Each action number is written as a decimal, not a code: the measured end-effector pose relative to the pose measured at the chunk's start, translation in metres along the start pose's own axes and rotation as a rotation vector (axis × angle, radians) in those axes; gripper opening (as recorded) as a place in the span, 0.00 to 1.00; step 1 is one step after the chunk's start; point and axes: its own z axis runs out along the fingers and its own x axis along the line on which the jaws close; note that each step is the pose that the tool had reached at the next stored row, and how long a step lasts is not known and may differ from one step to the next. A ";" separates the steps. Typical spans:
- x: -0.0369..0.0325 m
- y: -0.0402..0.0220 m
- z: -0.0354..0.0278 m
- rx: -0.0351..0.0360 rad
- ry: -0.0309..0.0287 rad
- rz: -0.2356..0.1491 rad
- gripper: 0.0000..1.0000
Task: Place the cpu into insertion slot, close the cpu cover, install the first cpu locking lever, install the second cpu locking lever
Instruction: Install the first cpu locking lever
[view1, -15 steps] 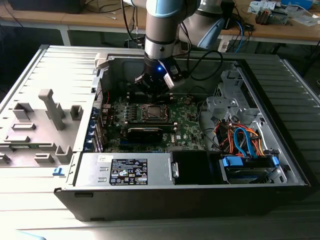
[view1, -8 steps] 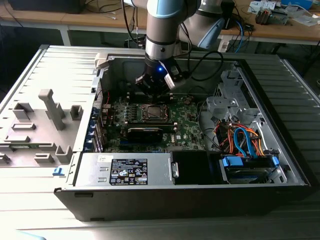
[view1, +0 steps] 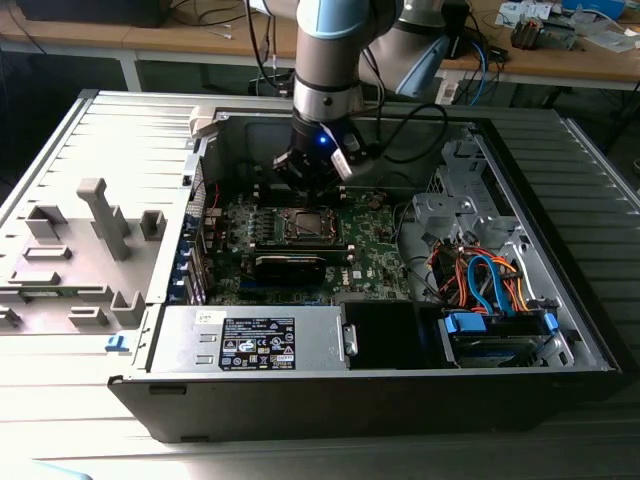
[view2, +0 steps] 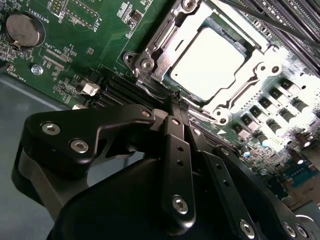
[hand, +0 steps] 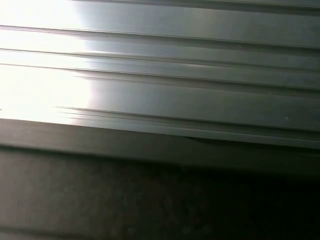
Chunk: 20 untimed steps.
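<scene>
The cpu (view2: 207, 62), a flat square chip with a silvery top, lies in the insertion slot (view2: 145, 62) on the green motherboard (view2: 75, 45). The dull silver cpu cover (view2: 250, 82) lies flat around it as a frame. In the second wrist view my gripper (view2: 178, 101) is shut, its black fingers (view2: 175, 145) pressed together, with the tips right at the slot's near edge. Whether the tips pinch a thin lever there I cannot tell. In the exterior view the gripper (view1: 313, 178) hangs just behind the insertion slot (view1: 305, 226), inside the open computer case.
A black block (view1: 290, 265) sits just in front of the slot. A grey power supply (view1: 255, 340) fills the case's front, and a drive cage with coloured cables (view1: 490, 290) stands at the exterior view's right. A coin battery (view2: 22, 29) sits on the board. Ribbed grey metal (hand: 160, 75) shows in the first wrist view.
</scene>
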 end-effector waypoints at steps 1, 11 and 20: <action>-0.0008 -0.0001 0.0003 0.0000 0.0000 0.000 0.11; -0.0021 -0.0027 0.0009 -0.0001 0.0000 0.000 0.11; -0.0099 -0.0036 0.0007 0.0000 -0.0001 0.000 0.11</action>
